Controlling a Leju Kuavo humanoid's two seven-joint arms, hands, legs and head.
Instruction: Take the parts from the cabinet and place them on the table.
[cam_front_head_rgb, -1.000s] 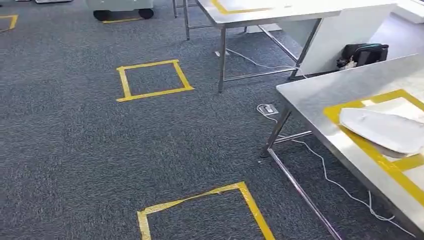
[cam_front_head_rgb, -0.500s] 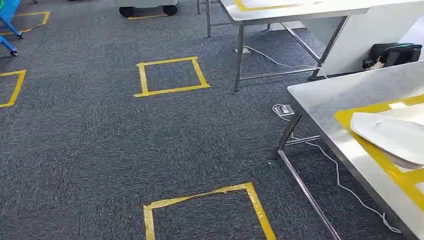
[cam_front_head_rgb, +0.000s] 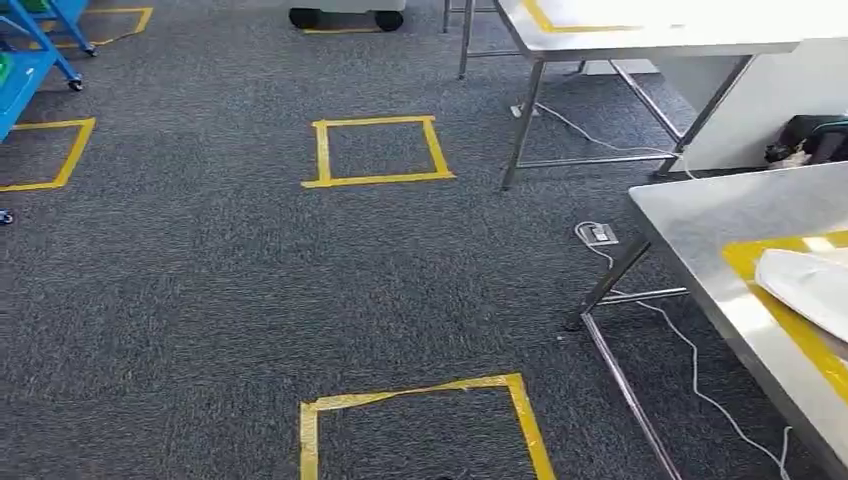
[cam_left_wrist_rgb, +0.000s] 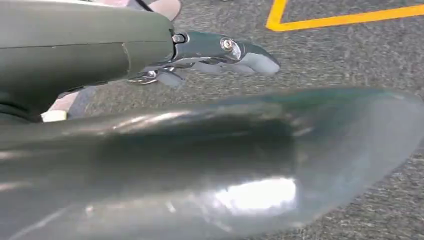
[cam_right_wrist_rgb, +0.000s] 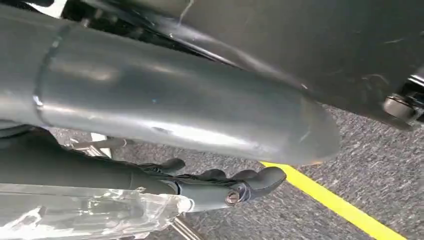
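Your head view shows grey carpet with yellow tape squares (cam_front_head_rgb: 378, 151) and, at the right edge, a white part (cam_front_head_rgb: 812, 288) lying on the steel table (cam_front_head_rgb: 700, 215). The wrist views add your hands: the left hand (cam_left_wrist_rgb: 220, 55) holds nothing, fingers extended; the right hand (cam_right_wrist_rgb: 220, 187) rests against clear plastic wrapping (cam_right_wrist_rgb: 90, 212), grip unclear.

Four yellow tape squares marked the carpet: one whole (cam_front_head_rgb: 378, 151), one nearest the camera (cam_front_head_rgb: 425, 425), and two cut off at the left (cam_front_head_rgb: 50, 155) (cam_front_head_rgb: 110, 25). Two steel tables stood there, a near one (cam_front_head_rgb: 700, 215) and a far one (cam_front_head_rgb: 640, 40). One white bagged part (cam_front_head_rgb: 810, 285) lay on the near table, and one blue cart (cam_front_head_rgb: 30, 50) stood at the left.
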